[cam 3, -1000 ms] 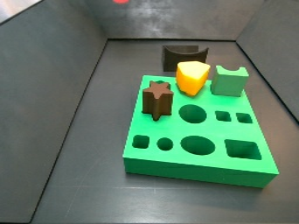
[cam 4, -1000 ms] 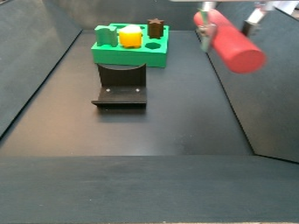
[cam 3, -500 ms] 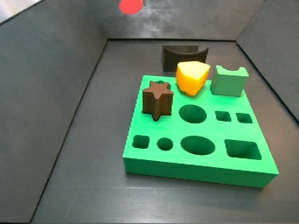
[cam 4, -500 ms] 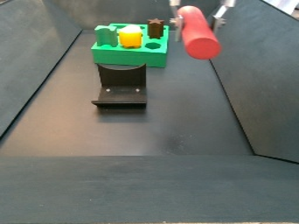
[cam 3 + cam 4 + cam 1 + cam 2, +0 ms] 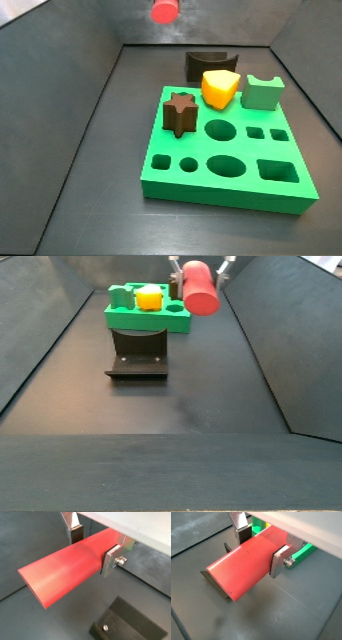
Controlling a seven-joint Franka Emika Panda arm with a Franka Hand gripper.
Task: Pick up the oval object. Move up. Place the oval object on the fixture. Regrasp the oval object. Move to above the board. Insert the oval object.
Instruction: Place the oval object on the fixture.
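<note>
Looked like a robotics test lab: dark walled counter [image 5: 201,396], green peg board [image 5: 227,150], fixture [image 5: 138,356], end effector [image 5: 195,270] above gripping the oval object [image 5: 199,288].

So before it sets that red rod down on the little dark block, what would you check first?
1. Grip: the gripper has its silver fingers clamped on both sides of the oval object. Ok.
2. Height: in a side view the oval object hangs well above the floor. Ok.
3. Fixture free: the fixture has nothing resting on it. Ok.
4. Alignment: in a side view the rod is off to one side of the fixture, near the board. Not ok yet.
5. Rod level in the grip: cannot tell.
6. Oval hole in the board is open. Ok.
</note>
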